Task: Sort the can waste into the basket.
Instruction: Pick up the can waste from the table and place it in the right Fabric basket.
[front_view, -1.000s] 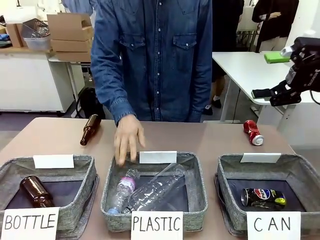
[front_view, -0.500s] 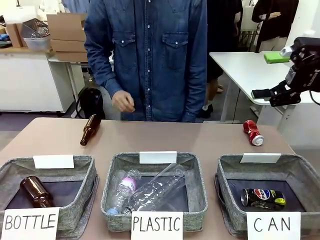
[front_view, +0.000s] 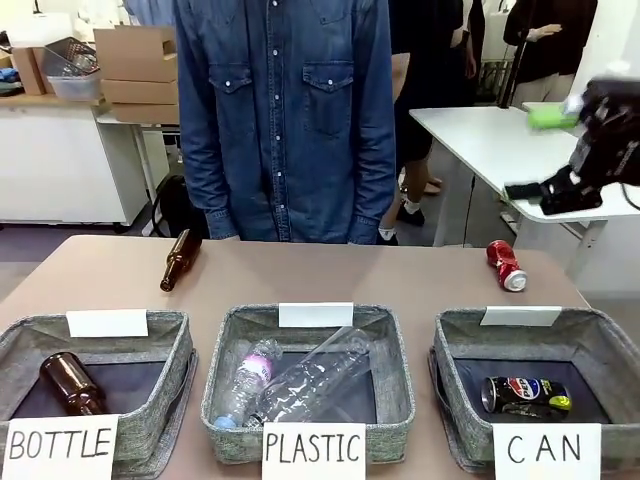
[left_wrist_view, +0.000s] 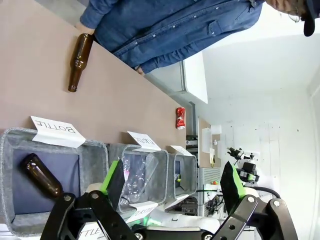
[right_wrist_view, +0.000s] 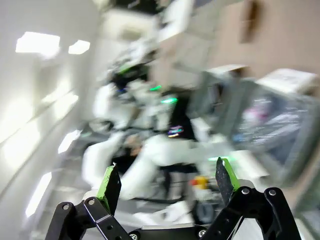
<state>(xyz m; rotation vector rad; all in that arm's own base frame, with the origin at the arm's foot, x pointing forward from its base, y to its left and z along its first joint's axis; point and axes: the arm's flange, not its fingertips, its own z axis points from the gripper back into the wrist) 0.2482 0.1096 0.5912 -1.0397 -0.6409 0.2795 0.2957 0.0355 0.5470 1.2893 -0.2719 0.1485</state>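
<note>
A person in a denim shirt (front_view: 285, 120) stands at the far edge of the table (front_view: 350, 275), arms down at the sides. The dented red can (front_view: 506, 265) lies on its side on the bare tabletop near the far right corner, just behind the basket (front_view: 612, 348) signed "CAN", which sits at the near right corner. The dark blue Pepsi can (front_view: 527, 395) lies inside that basket on its dark lining. The right claw (right_wrist_view: 167, 185) hangs high in the air off past the table's right edge, well apart from both cans; its green-padded fingers stand wide apart with nothing between them, and the room behind them is a blur. The left claw (left_wrist_view: 172, 182) is likewise spread wide and empty, held above the near left side of the table. A brown bottle (front_view: 180, 258) lies towards the far left, another rests in the "BOTTLE" basket (front_view: 170, 330) at the near left corner, and clear plastic bottles (front_view: 300, 380) lie in the middle basket.
</note>
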